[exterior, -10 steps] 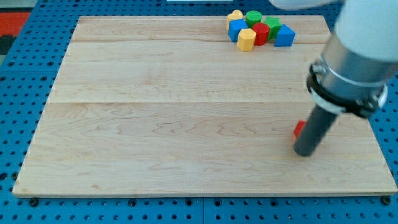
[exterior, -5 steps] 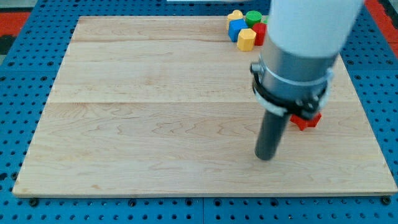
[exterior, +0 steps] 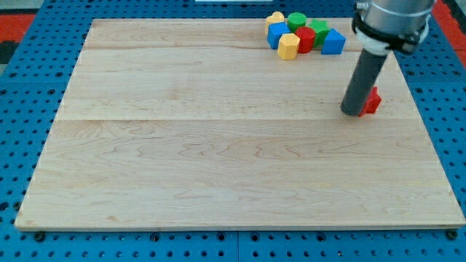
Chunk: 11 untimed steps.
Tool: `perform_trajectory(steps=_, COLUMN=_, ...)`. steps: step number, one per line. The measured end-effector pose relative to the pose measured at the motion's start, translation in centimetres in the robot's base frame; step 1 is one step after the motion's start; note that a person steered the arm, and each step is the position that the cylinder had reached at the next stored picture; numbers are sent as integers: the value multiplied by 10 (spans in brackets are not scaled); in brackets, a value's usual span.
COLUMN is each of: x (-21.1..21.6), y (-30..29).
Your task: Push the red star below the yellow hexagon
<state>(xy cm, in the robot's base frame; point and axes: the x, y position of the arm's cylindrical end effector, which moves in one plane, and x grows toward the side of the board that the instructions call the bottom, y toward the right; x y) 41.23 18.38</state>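
The red star [exterior: 372, 101] lies on the wooden board [exterior: 218, 145] at the view's right, mostly hidden behind my rod. My tip [exterior: 353, 111] rests on the board, touching the star's left side. The yellow hexagon [exterior: 288, 46] sits near the view's top, at the lower left of a cluster of blocks. The star is well to the right of and below the hexagon.
The cluster at the view's top holds a yellow block [exterior: 275, 17], a green cylinder [exterior: 296, 20], a blue block [exterior: 277, 33], a red cylinder [exterior: 306, 38], a green block [exterior: 320, 30] and a blue block [exterior: 333, 42].
My rod swung left, then up and right to the star's left side. The red star has moved up the board, from the lower right toward the cluster.
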Motion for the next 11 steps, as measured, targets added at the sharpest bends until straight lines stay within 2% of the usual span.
perform_trajectory(steps=2, x=27, y=15)
perform_trajectory(steps=3, x=23, y=56)
perform_trajectory(steps=4, x=8, y=67)
perform_trajectory(steps=5, x=-26, y=5)
perform_trajectory(steps=6, x=-67, y=-27)
perform_trajectory(steps=8, x=-6, y=-37)
perform_trajectory(steps=9, x=-25, y=-46)
perform_trajectory(steps=10, x=-70, y=-45)
perform_trajectory(steps=11, x=-82, y=-45)
